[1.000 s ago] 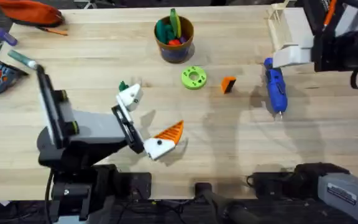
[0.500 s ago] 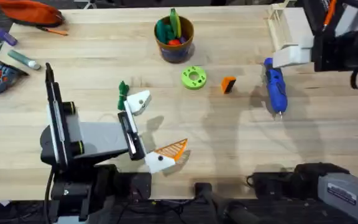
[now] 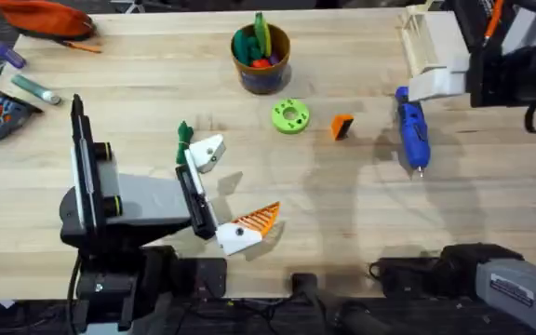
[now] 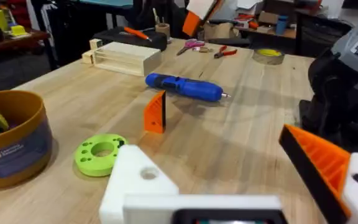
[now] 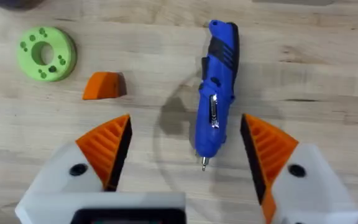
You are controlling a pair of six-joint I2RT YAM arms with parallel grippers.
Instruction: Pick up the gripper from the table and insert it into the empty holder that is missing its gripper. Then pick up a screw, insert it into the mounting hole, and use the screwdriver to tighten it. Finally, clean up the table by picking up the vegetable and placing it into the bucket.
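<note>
The small orange gripper point(image 3: 341, 126) point(image 4: 156, 112) point(image 5: 103, 86) lies on the table right of a green disc. My left gripper point(image 3: 226, 191) point(image 4: 207, 146) hovers open near the front edge. One of its mounts is the bare white holder point(image 3: 207, 151) point(image 4: 138, 180) with a round hole; the other carries an orange fingertip point(image 3: 257, 220). The dark-green vegetable point(image 3: 184, 133) lies just behind the holder. Over the blue screwdriver point(image 3: 411, 130) point(image 5: 216, 93) my right gripper point(image 5: 185, 134) stands open and holds nothing. The bucket point(image 3: 261, 56) point(image 4: 11, 137) stands at the back centre. The screw stands in one of the green disc's holes.
The green disc point(image 3: 290, 116) with holes lies in front of the bucket. A wooden rack point(image 3: 431, 42) stands at the back right. At the far left are an orange pouch point(image 3: 45, 17) and a teal marker point(image 3: 35, 88).
My left gripper has drawn back toward the front edge and turned a little, uncovering the vegetable. The right arm and the loose things have not moved.
</note>
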